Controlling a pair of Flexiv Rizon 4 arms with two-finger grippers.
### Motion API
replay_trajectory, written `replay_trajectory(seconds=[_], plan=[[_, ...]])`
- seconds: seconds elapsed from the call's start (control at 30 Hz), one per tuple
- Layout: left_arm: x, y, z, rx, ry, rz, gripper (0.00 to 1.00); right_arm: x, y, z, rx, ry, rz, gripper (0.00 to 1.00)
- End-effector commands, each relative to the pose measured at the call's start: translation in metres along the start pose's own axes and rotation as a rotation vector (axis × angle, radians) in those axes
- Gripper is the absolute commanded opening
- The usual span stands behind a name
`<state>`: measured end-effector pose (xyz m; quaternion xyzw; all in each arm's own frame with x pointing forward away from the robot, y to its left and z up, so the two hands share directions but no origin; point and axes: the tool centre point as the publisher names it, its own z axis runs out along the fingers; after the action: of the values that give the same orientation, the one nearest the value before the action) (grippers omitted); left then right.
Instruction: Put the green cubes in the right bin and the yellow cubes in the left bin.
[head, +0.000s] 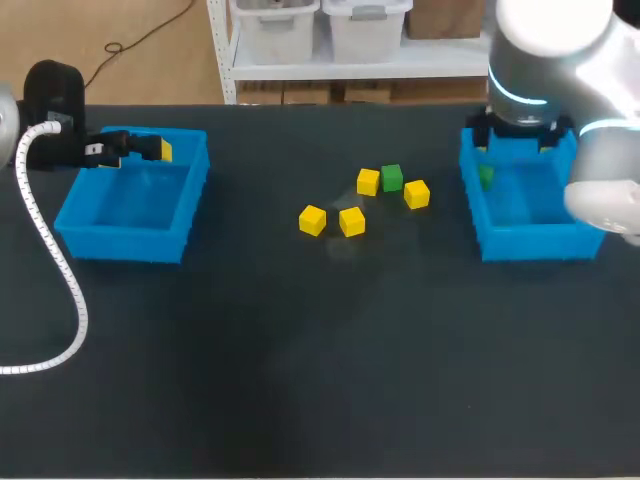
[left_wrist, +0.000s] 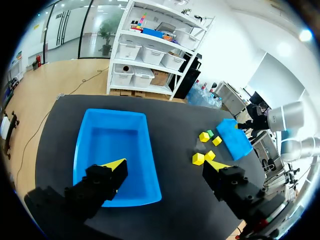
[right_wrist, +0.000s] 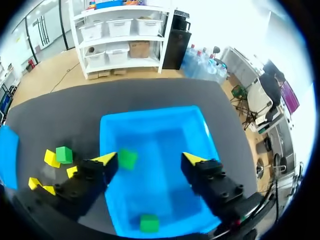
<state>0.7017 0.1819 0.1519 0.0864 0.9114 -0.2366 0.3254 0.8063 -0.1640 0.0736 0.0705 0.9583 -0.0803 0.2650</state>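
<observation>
— Well, are both open?
— Yes: left end effector (left_wrist: 165, 165) wide over the left bin (left_wrist: 112, 142), right end effector (right_wrist: 150, 159) wide over the right bin (right_wrist: 165, 132). Its wrist view shows two green cubes (right_wrist: 128, 158) (right_wrist: 149, 223) inside; overhead, only one.

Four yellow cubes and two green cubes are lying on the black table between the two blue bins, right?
Not quite: only one small green cube lies there, beside the four small yellow cubes, on the black table between the two blue plastic bins. The head view shows it.
</observation>
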Motion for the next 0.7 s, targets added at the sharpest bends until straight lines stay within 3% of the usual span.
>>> replay_trajectory(seconds=[0.03, 0.2, 0.37, 0.57, 0.7], plan=[[0.002, 0.002, 0.000, 0.011, -0.008, 0.002, 1.00, -0.019, 0.001, -0.014, -0.030, -0.084, -0.078, 1.00], [0.002, 0.002, 0.000, 0.011, -0.008, 0.002, 1.00, -0.062, 0.019, -0.045, -0.089, -0.229, -0.301, 1.00], [0.002, 0.002, 0.000, 0.011, -0.008, 0.002, 1.00, -0.090, 0.050, -0.063, -0.129, -0.277, -0.597, 1.00], [0.002, 0.002, 0.000, 0.011, -0.008, 0.002, 1.00, -0.094, 0.090, -0.069, -0.177, -0.244, -0.965, 1.00], [0.002, 0.002, 0.000, 0.011, -0.008, 0.002, 1.00, -0.073, 0.114, -0.077, -0.216, -0.205, -1.188, 1.00]])
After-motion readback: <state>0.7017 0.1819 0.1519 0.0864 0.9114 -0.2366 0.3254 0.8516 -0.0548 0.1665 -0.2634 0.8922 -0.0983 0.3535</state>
